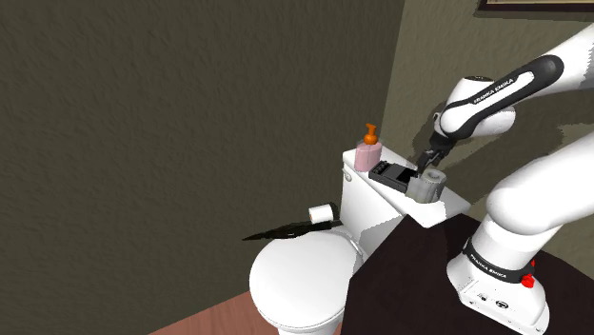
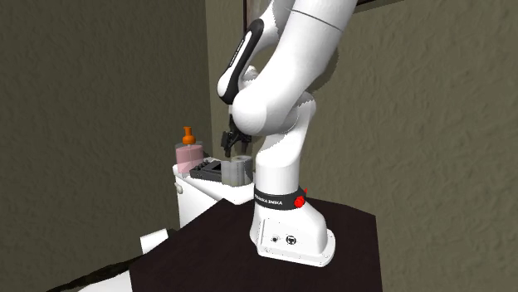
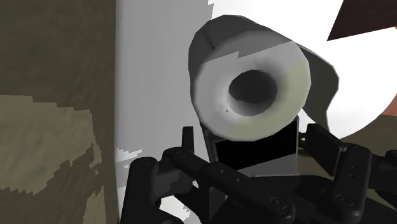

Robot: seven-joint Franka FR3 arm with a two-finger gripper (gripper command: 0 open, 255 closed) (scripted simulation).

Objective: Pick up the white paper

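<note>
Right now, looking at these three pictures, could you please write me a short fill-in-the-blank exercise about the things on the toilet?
1. The pink bottle has an ______ pump.
2. The paper roll stands on the ______ of the toilet, just below the open claw.
3. Between the bottle and the roll lies a ______ box.
Missing words: orange; tank; black.
</note>
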